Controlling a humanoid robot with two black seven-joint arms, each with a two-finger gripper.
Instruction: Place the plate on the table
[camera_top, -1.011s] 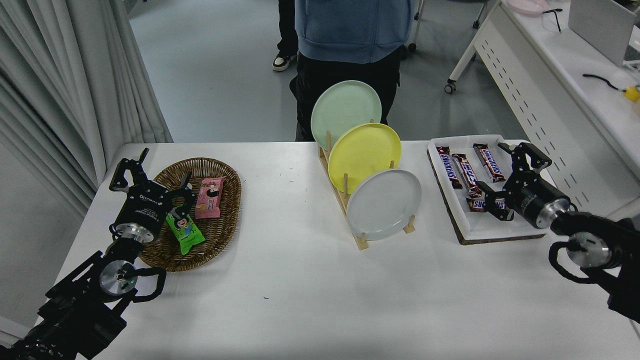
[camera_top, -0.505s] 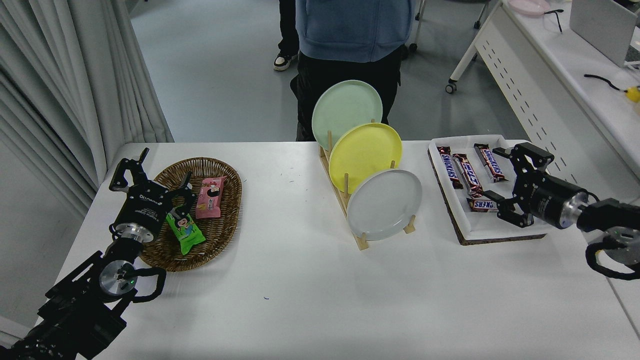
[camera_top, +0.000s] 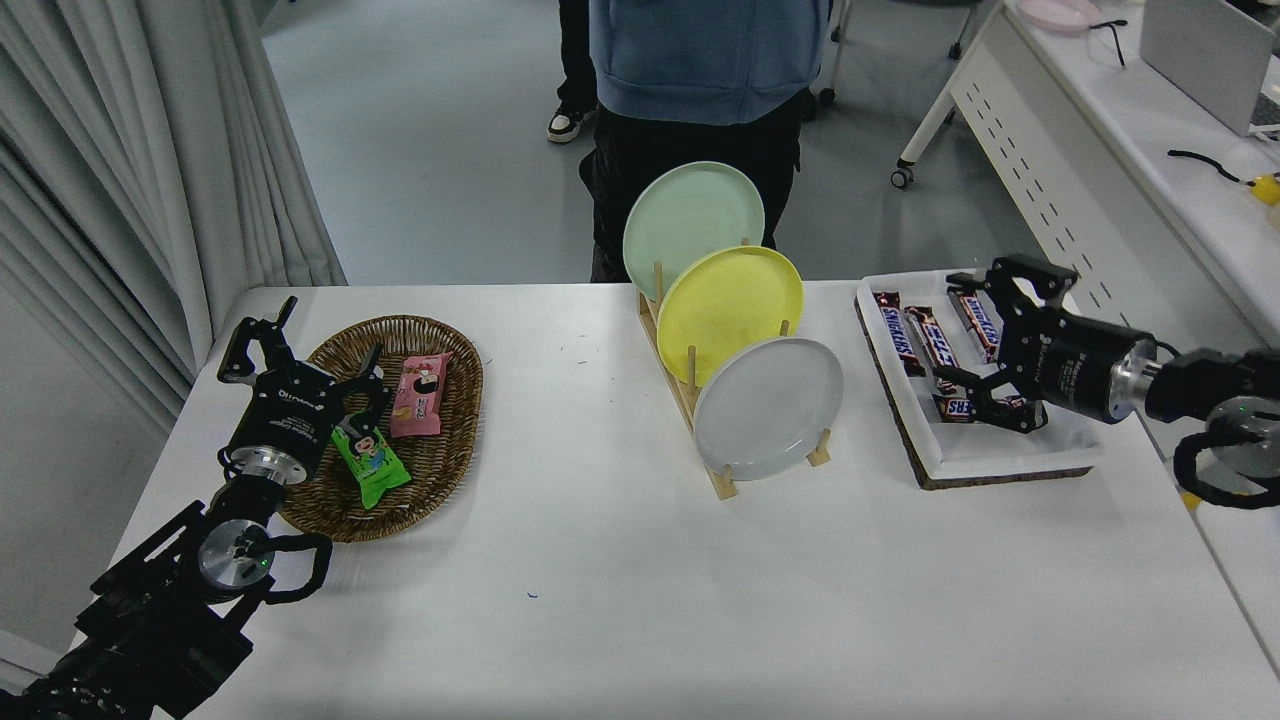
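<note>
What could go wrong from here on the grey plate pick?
1. The right gripper hangs open over the white tray of candy bars; swinging low toward the rack, it may clip the tray's rim.
2. The grey plate leans in the wooden rack in front of the yellow plate; a skewed pull may drag the rack or knock its neighbour.

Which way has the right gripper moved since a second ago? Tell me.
Yes. The right gripper, open, has swung left and farther up the white tray, towards the grey plate, which stays in the rack.
</note>
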